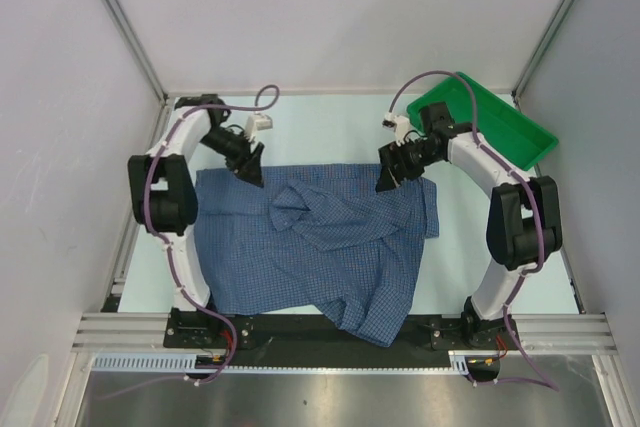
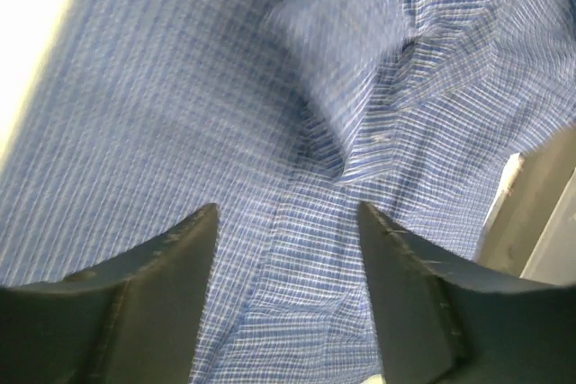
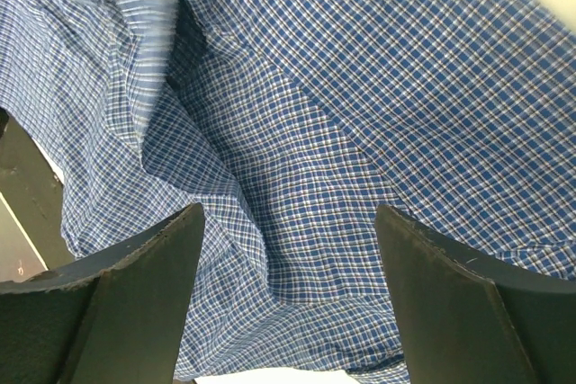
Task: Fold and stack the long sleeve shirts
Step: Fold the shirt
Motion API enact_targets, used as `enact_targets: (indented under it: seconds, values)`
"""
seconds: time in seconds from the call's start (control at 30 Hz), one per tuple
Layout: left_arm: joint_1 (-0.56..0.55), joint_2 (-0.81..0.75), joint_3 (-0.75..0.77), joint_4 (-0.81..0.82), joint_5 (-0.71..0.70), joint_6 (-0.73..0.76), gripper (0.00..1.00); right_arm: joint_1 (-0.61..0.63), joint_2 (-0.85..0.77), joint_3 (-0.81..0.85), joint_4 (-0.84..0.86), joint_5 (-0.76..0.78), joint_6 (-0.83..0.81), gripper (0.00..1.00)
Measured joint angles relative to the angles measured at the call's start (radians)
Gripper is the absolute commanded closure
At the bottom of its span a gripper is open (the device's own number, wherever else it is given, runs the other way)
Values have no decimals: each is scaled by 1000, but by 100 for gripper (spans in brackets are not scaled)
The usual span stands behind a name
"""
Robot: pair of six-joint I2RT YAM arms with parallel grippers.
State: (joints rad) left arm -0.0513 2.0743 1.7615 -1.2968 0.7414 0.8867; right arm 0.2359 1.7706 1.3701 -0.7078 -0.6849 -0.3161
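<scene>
On the left, the left gripper [image 1: 247, 162] hangs over the far left edge of the shirt [image 1: 260, 257]. From its wrist camera I see both fingers [image 2: 171, 267] standing apart with nothing between them, only checked cloth below.

The shirt lies spread across the middle of the table [image 1: 330, 137], between the two arms. Its body is mostly flat, but the collar area [image 1: 295, 207] is bunched into a rumpled heap towards the far side. One part of the cloth [image 1: 375, 322] droops over the near edge of the table. The left wrist view shows folds and a seam in the cloth under that gripper.

On the right, the right gripper [image 1: 388, 175] sits over the far right corner of the shirt. Its fingers [image 3: 153, 276] are likewise spread wide and hold nothing. The green tray [image 1: 500, 122] stands beyond it at the far right, well apart from the shirt.

I judge that I am at the laying-out stage: the shirt is not yet smooth and no fold is made. The next move calls for both grippers to drop onto the far edge, pinch one layer only, and draw the heap flat before folding a sleeve inward.

I can read no brand, label or writing anywhere.
</scene>
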Motion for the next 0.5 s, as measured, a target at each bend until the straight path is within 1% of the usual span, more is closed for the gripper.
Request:
enact_targets:
  seconds: [0.03, 0.1, 0.13, 0.2, 0.3, 0.4, 0.5]
  values:
    - [32, -8, -13, 16, 13, -6, 18, 0, 5, 0, 0, 2, 0, 18]
    - [85, -42, -85, 71, 40, -34, 16, 2, 19, 0, 0, 4, 0, 19]
    - [110, -65, -140, 106, 51, -52, 3, 2, 24, 0, 0, 4, 1, 19]
    - [135, -102, -236, 153, 72, -84, 3, 4, 42, 0, 0, 3, 1, 19]
    - [124, -129, -342, 225, 106, -135, 4, 5, 64, 0, -1, 2, 6, 20]
    - [94, -130, -395, 316, 123, -201, 4, 5, 74, 0, -8, 1, 8, 20]
    - [69, -130, -401, 401, 129, -260, 5, 5, 74, -5, -13, -2, 7, 21]
